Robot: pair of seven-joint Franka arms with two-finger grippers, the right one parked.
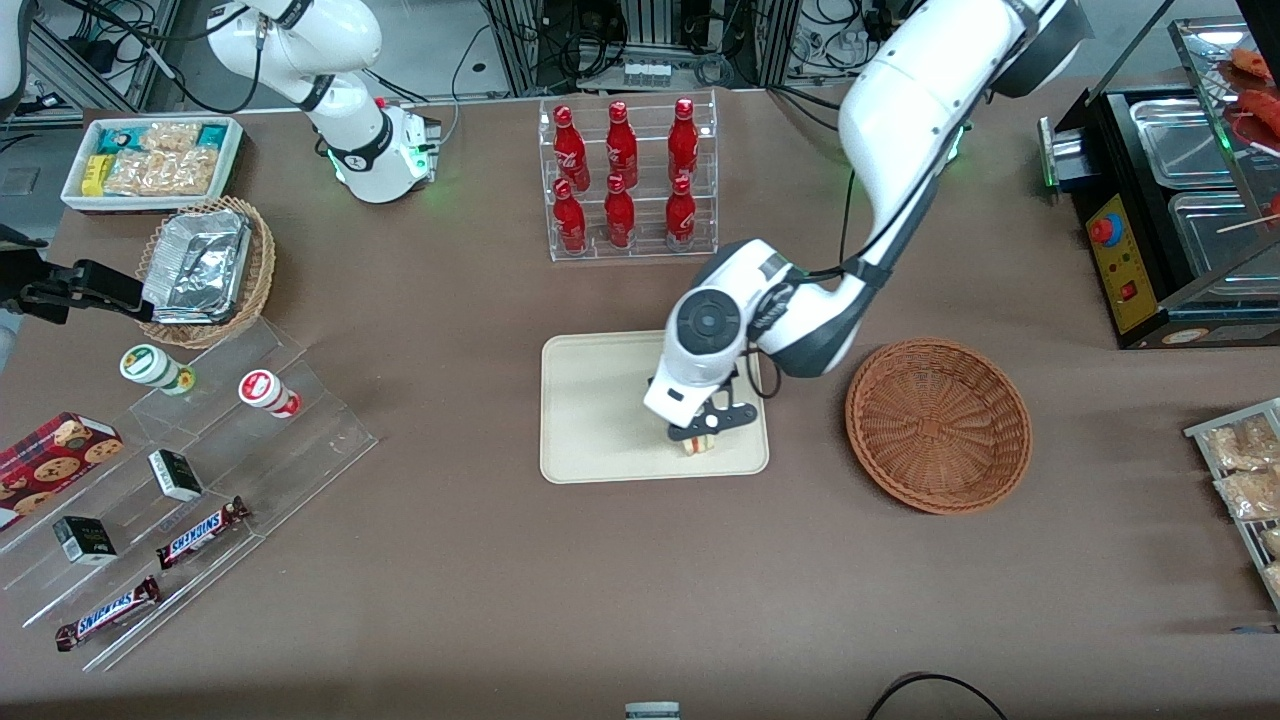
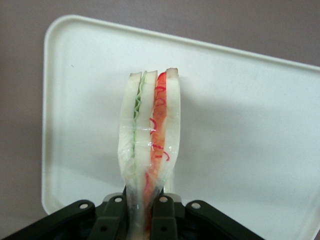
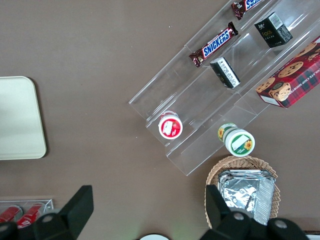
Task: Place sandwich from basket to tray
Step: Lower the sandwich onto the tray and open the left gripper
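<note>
Two brown candy bars [image 1: 203, 532] on the clear stepped acrylic display [image 1: 180, 480] read "SNICKERS" in blue on white; the red cookie box [image 1: 55, 455] beside them shows chocolate-chip cookies, with no lettering I can read. Six red bottles [image 1: 622, 175] stand in a clear rack, their white script too small to make out.

The left arm's black two-finger gripper [image 1: 706, 431] hangs low over the flat cream-beige rectangular tray [image 1: 590, 400], near the middle of the tray. Its fingers [image 2: 162, 220] are pinched on the small wrapped triangular sandwich [image 2: 150, 145], whose red and green filling stripes show between pale bread slices. The round reddish-brown woven wicker basket [image 1: 938, 424] sits just beside the tray, toward the working arm's end.

Everything rests on a brown cloth-covered table [image 1: 500, 600]; cables and metal racks line the table edge farthest from the camera.
</note>
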